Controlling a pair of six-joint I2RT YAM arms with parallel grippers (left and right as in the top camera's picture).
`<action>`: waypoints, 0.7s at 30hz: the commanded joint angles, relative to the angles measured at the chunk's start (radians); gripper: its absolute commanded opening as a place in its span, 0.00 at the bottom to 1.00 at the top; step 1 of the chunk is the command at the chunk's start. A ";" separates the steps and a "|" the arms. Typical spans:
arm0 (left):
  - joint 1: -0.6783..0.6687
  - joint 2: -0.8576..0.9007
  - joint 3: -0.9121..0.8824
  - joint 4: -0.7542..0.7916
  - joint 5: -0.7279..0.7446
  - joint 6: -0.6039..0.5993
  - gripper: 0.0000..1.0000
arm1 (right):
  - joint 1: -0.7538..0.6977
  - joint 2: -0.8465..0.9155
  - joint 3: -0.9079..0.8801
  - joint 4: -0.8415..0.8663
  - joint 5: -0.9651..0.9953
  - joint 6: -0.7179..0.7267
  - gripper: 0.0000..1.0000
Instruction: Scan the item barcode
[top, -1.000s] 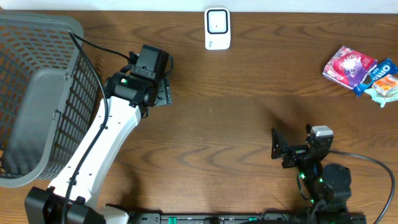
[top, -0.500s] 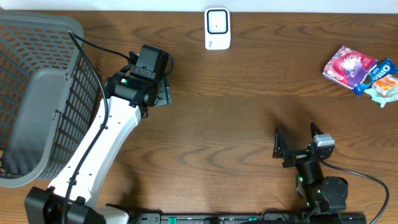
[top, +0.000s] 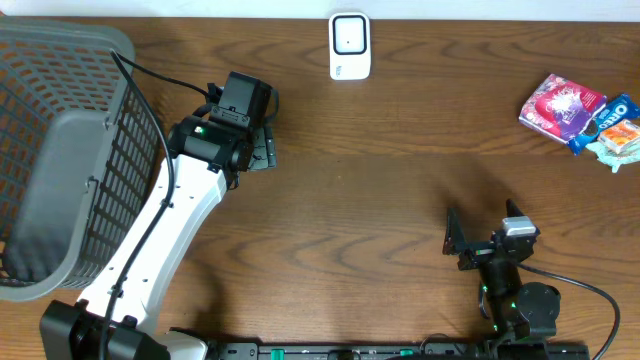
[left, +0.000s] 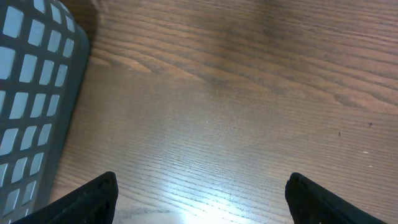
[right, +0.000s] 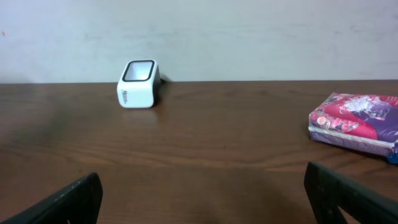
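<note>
The white barcode scanner (top: 349, 45) stands at the table's far edge; in the right wrist view the scanner (right: 138, 83) faces up by the wall. A pink and purple packet (top: 560, 105) lies at the far right with a blue packet (top: 607, 117) and an orange and green one (top: 620, 140) beside it. The pink packet (right: 354, 121) also shows at the right of the wrist view. My right gripper (top: 481, 218) is open near the front edge, far from the packets, with nothing between its fingers (right: 205, 199). My left gripper (top: 262, 148) hangs open over bare wood (left: 202, 199), holding nothing.
A large grey mesh basket (top: 60, 150) fills the left side of the table, and its wall (left: 31, 93) is close to my left gripper. A black cable runs from the left arm over the basket's rim. Bare wooden tabletop lies between the two arms.
My right arm has drawn back a little toward the front edge, its gripper still open. The left arm has not moved.
</note>
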 joint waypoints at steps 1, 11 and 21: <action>0.001 0.006 0.007 -0.003 -0.019 -0.009 0.86 | -0.009 -0.008 -0.004 -0.004 0.018 -0.052 0.99; 0.001 0.006 0.007 -0.003 -0.020 -0.009 0.86 | -0.008 -0.008 -0.004 -0.003 0.012 -0.059 0.99; 0.001 0.006 0.007 -0.003 -0.019 -0.009 0.86 | -0.009 -0.007 -0.004 -0.002 0.012 -0.060 0.99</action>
